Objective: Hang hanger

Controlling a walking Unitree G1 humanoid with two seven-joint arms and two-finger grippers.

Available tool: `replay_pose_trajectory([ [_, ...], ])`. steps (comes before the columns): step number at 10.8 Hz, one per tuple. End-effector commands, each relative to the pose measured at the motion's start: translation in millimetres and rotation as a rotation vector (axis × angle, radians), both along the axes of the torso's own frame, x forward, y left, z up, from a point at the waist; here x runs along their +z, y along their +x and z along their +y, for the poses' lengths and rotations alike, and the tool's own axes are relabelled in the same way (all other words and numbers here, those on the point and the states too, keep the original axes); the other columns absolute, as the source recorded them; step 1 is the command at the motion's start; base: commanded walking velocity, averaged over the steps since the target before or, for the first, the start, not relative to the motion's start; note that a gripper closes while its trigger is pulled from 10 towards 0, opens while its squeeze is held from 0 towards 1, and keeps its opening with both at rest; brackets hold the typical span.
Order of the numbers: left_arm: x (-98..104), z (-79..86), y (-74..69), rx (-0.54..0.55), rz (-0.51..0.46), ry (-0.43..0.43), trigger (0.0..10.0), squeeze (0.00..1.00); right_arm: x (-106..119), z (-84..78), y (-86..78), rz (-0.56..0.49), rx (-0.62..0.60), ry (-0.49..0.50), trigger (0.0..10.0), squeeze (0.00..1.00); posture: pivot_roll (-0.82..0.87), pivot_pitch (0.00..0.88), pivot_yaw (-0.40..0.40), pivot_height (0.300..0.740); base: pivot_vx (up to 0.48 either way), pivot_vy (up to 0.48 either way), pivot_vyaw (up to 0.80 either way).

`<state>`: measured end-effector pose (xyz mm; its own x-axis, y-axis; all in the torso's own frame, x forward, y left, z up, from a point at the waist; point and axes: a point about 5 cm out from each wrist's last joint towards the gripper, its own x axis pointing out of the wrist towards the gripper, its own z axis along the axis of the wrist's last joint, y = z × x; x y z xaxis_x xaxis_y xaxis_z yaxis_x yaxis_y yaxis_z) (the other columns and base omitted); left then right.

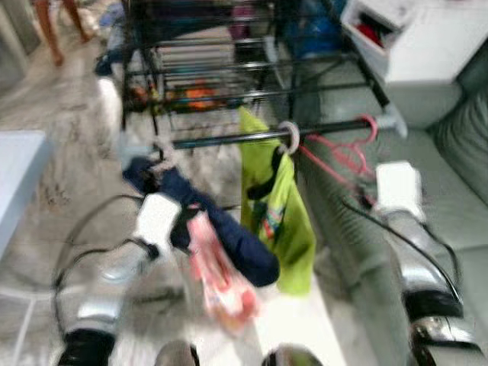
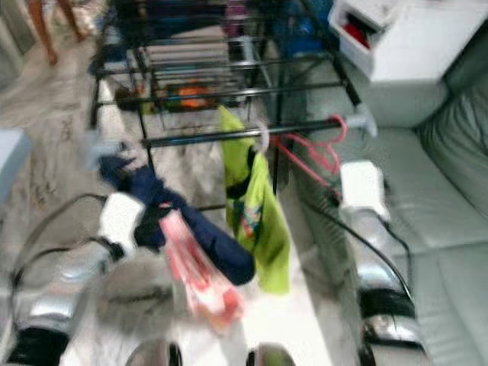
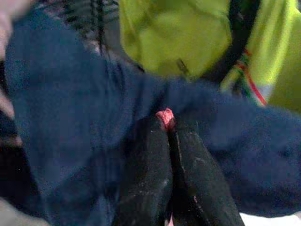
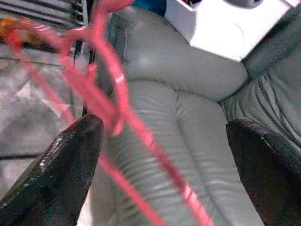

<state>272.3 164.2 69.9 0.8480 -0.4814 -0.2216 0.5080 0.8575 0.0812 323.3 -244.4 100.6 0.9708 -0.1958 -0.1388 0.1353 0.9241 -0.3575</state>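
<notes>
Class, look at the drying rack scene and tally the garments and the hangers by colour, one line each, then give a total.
Lime green garment hanging on the rail: 1
Navy blue garment hanging on the rail: 1
Pink and white garment held in the shut left gripper: 1
Pink hanger on the rail, by the open right gripper: 1, as far as the blur allows
White hangers on the rail: 2
Total: 6

Likely a home living room: grey sofa, clothes drying rack.
</notes>
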Motion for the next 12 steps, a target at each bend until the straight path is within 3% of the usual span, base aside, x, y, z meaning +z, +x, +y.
replay_pose_trajectory([
  [1, 4.5, -8.4, 0.9, -0.029, -0.023, -0.016, 10.0, 0.00, -2.9, -14.1, -2.7, 0.040, -0.003, -0.008, 10.0, 0.00, -0.05, 0.067, -0.032, 0.740, 0.000, 0.000, 0.00],
  [4, 0.5, -9.3, -1.8, -0.027, 0.000, 0.002, 10.0, 0.00, 8.1, -33.7, 1.5, 0.097, 0.123, -0.096, 10.0, 0.00, -0.05, 0.080, -0.037, 0.740, 0.000, 0.000, 0.00],
  [7, 0.2, -9.0, -1.0, -0.026, 0.004, 0.006, 10.0, 0.00, 12.7, -57.8, 0.8, 0.252, 0.245, -0.087, 10.0, 0.00, -0.05, 0.088, -0.037, 0.740, 0.000, 0.000, 0.00],
  [10, 1.1, -8.5, 0.3, -0.022, 0.003, 0.015, 10.0, 0.00, 2.8, -57.3, -5.6, 0.394, 0.385, -0.045, 10.0, 0.00, -0.06, 0.094, -0.043, 0.740, 0.000, 0.000, 0.00],
  [12, 1.2, -7.8, -0.4, -0.016, 0.004, 0.016, 10.0, 0.00, 7.6, -59.7, -3.3, 0.354, 0.360, -0.049, 10.0, 0.00, -0.06, 0.094, -0.044, 0.740, 0.000, 0.000, 0.00],
])
